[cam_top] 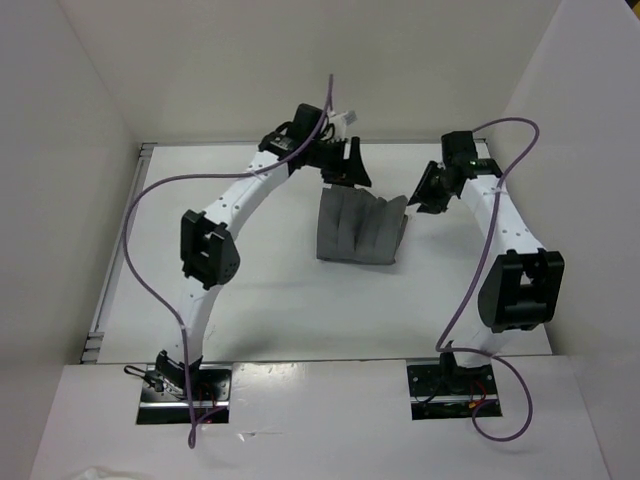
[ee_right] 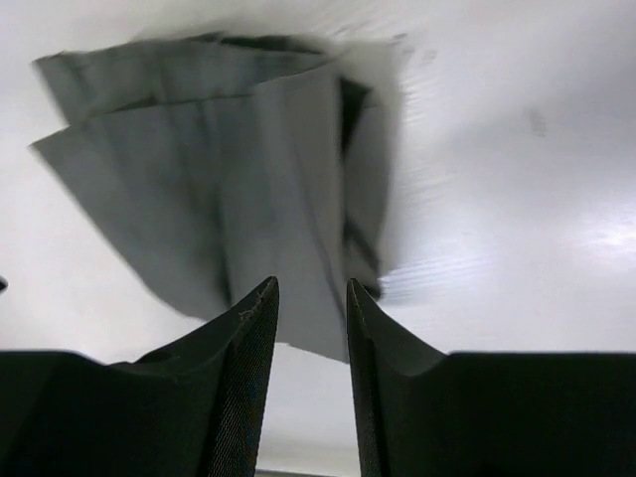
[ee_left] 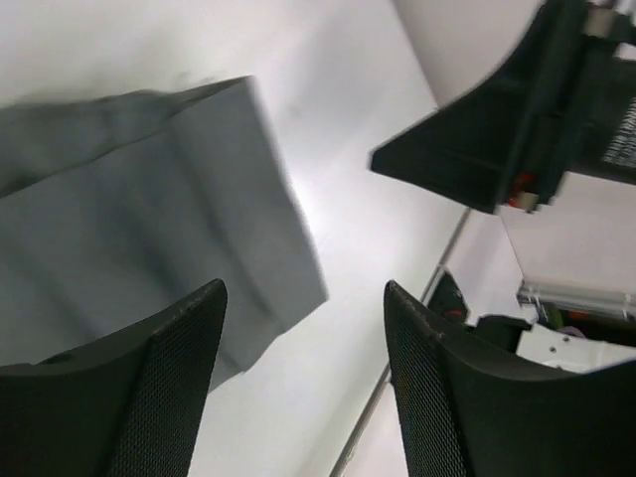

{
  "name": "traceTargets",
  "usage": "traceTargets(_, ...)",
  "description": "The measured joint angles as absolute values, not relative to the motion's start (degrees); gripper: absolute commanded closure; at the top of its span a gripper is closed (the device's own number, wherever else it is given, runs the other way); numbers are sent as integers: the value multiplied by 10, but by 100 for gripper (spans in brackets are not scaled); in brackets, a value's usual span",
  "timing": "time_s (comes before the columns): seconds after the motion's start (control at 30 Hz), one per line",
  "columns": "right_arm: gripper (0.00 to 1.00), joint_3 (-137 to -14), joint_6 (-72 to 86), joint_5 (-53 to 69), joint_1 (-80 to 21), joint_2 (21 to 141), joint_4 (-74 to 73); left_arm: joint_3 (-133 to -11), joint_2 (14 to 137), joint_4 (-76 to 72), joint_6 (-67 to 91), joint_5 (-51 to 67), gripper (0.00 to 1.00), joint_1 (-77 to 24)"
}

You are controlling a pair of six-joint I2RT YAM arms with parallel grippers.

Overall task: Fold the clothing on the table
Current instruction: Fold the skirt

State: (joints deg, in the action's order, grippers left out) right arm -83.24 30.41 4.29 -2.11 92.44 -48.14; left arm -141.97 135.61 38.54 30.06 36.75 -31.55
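Clothing point(cam_top: 358, 228) lies rumpled at centre of the desk point(cam_top: 270, 310); left fingers point(ee_left: 159, 397) spread wide, empty; right fingers point(ee_right: 229, 397) narrowly parted, empty; fabric judged soft, light, limp; best taken at edge corners.

the left arm point(cam_top: 240, 195) and right arm point(cam_top: 503, 222) are smooth white shells with bulky black joint housings point(cam_top: 208, 250) — a purple cable point(cam_top: 135, 250) loops along each from a black base plate point(cam_top: 185, 385). the left tool point(ee_left: 304, 285) and right tool point(ee_right: 311, 281) have black, mesh-textured fingers point(ee_left: 164, 397).

left wrist: clothing point(ee_left: 149, 219) blurred, cut by left edge | right wrist: clothing blurred
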Motion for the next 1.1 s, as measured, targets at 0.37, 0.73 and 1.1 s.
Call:
traceTargets(0.37, 64, -716, 315, 187, -44, 1034, -399, -957, 1185, 250, 302, 358, 30, -173)
traceTargets(0.73, 56, -687, 323, 177, -35, 1062, -386, -804, 1103, 219, 286, 373, 24, -178)
traceTargets(1.1, 36, -672, 373, 44, -6, 853, -379, -676, 1006, 156, 302, 340, 19, -171)
